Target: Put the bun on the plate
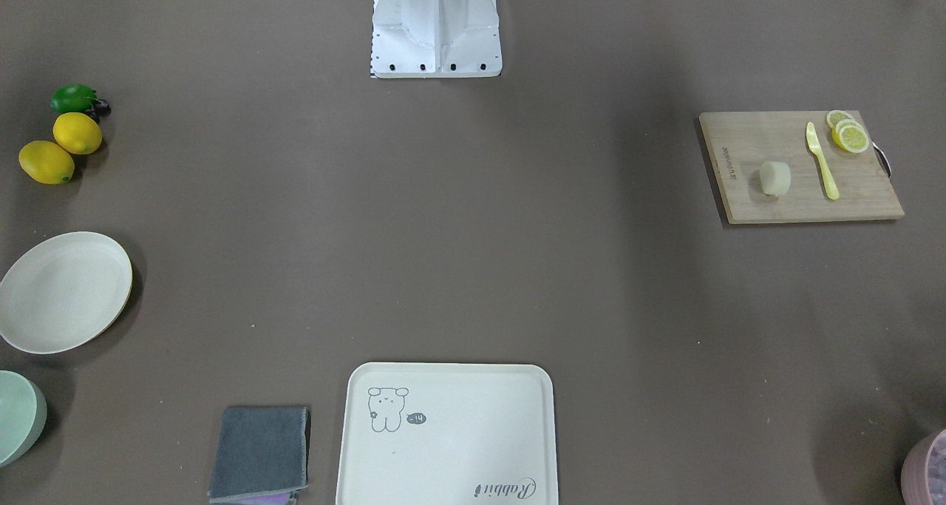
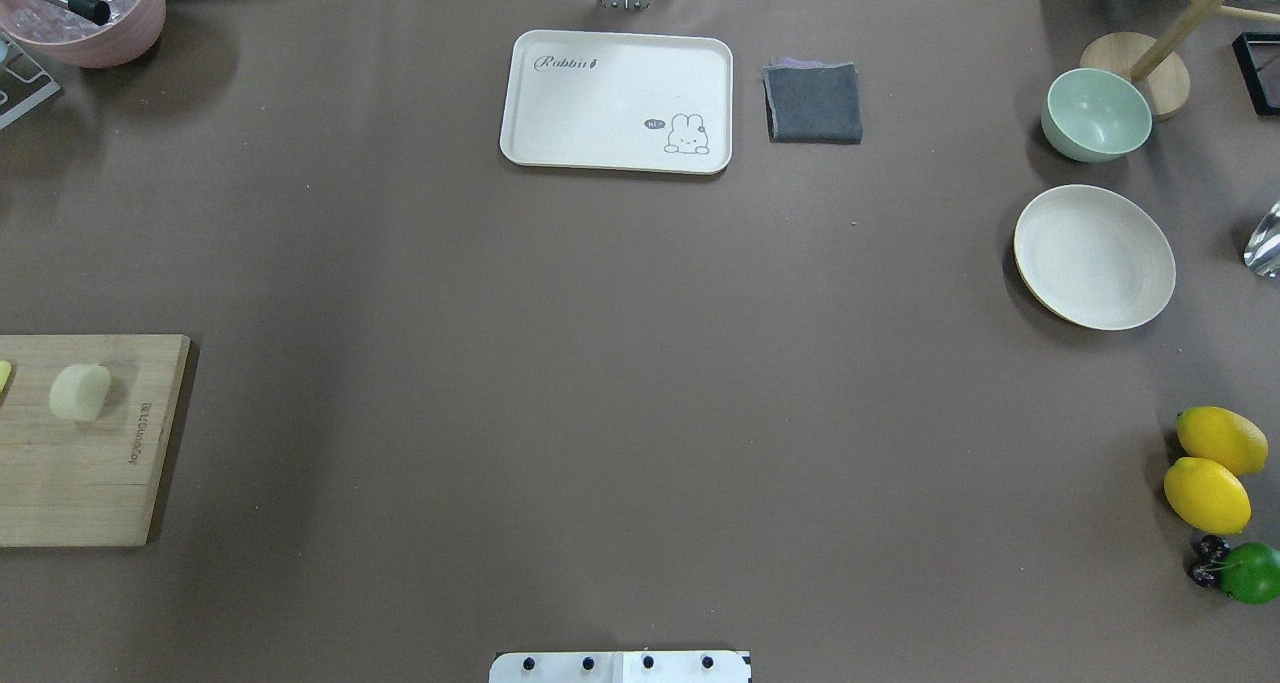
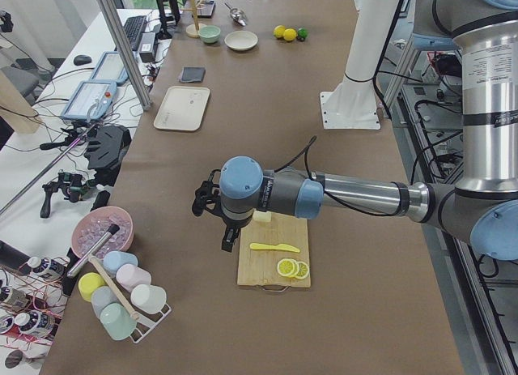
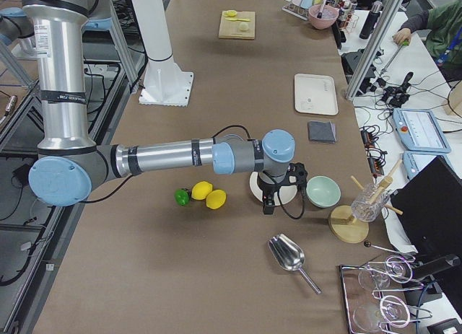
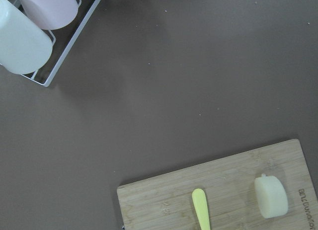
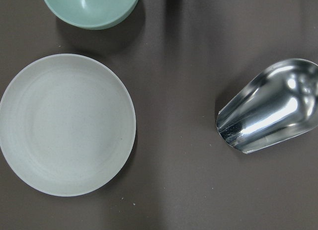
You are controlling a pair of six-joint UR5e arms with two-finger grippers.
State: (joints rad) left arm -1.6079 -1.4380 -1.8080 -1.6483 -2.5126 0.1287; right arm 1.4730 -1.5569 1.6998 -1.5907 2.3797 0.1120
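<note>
The bun (image 1: 774,177) (image 2: 80,392) (image 5: 271,196), a pale cream lump, rests on a wooden cutting board (image 1: 791,194) (image 2: 90,483) at the table's left end. The round cream plate (image 1: 63,290) (image 2: 1093,256) (image 6: 64,123) lies at the opposite end with nothing on it. My left gripper (image 3: 227,236) hovers above the table just beside the board. Only the side view shows it, so I cannot tell its state. My right gripper (image 4: 268,203) hangs over the plate (image 4: 258,184), and it is open.
A yellow knife (image 1: 822,159) and lemon slices (image 1: 848,131) share the board. A rabbit tray (image 2: 617,100), grey cloth (image 2: 814,102), green bowl (image 2: 1096,113), two lemons (image 2: 1212,468), a lime (image 2: 1250,572) and a metal scoop (image 6: 271,113) lie about. A cup rack (image 5: 35,31) stands near the left end.
</note>
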